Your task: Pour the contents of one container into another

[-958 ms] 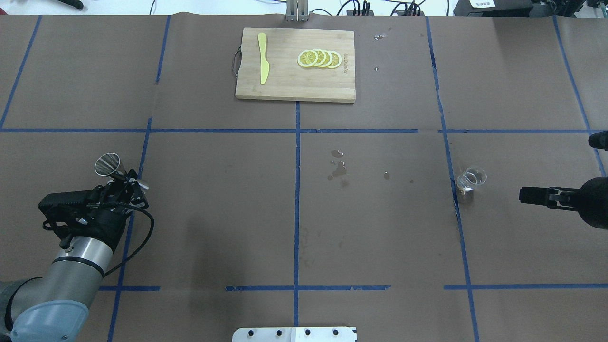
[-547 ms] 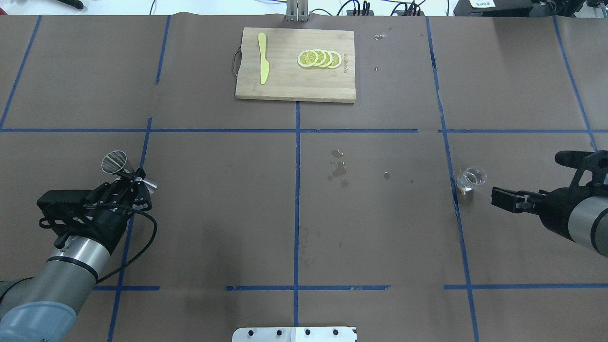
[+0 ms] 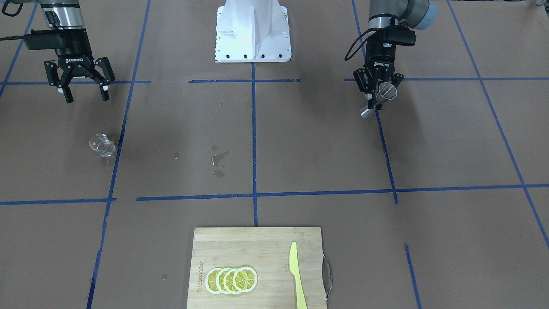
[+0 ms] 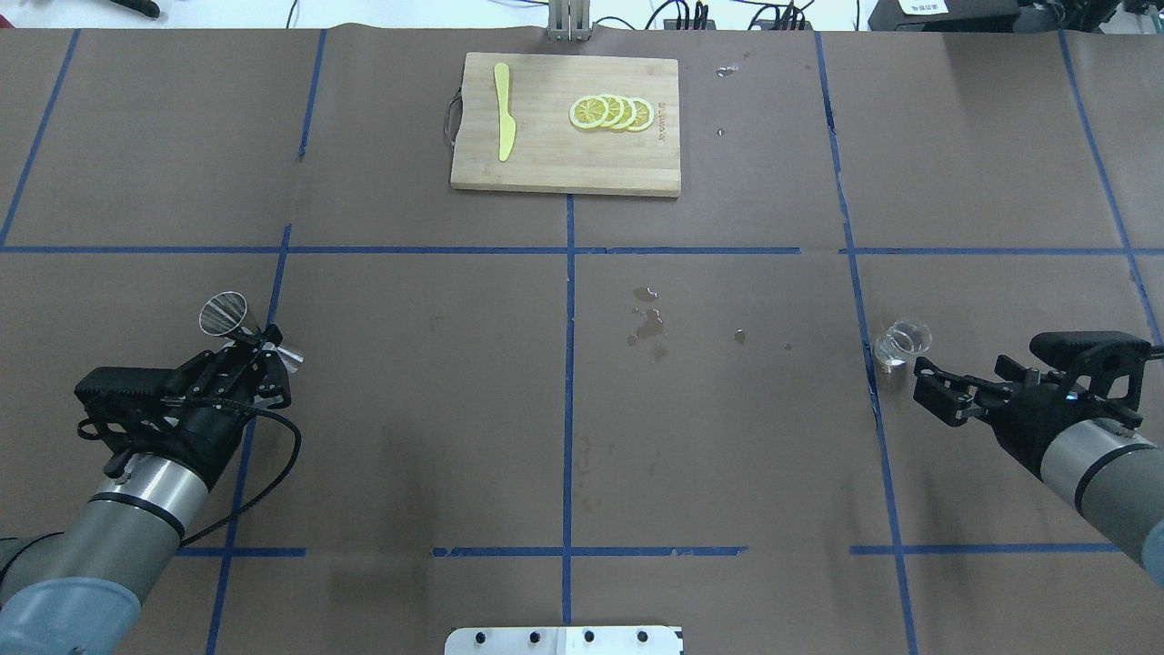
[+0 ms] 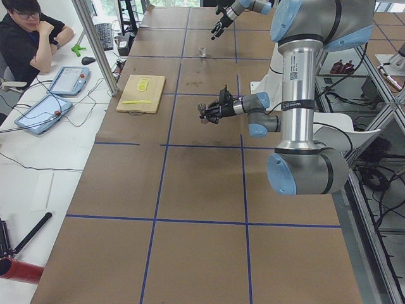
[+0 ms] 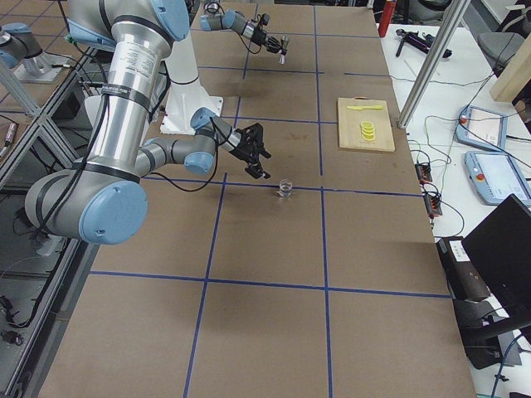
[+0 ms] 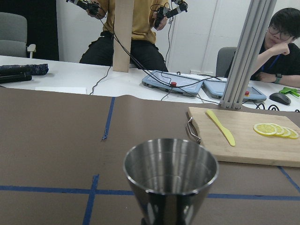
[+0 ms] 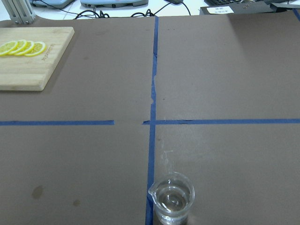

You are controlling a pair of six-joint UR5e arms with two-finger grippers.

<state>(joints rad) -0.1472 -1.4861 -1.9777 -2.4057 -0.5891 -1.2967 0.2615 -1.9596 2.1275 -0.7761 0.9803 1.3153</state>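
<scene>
My left gripper is shut on the waist of a steel jigger, held above the table at the left. The jigger's wide cup shows at the lower middle of the left wrist view; whether it holds liquid is unclear. In the front view the jigger hangs tilted in the left gripper. A small glass beaker with a little clear liquid stands at the right. My right gripper is open, just short of the beaker and to its right. The beaker sits low in the right wrist view, and the right gripper is still apart from it.
A wooden cutting board at the far middle carries lemon slices and a yellow knife. Wet spots mark the brown paper at the centre. Blue tape lines divide the table. An operator sits past the far side.
My right arm has come in from the right edge and is still moving toward the beaker, jaws open. My left gripper has carried the jigger slightly rightward.
</scene>
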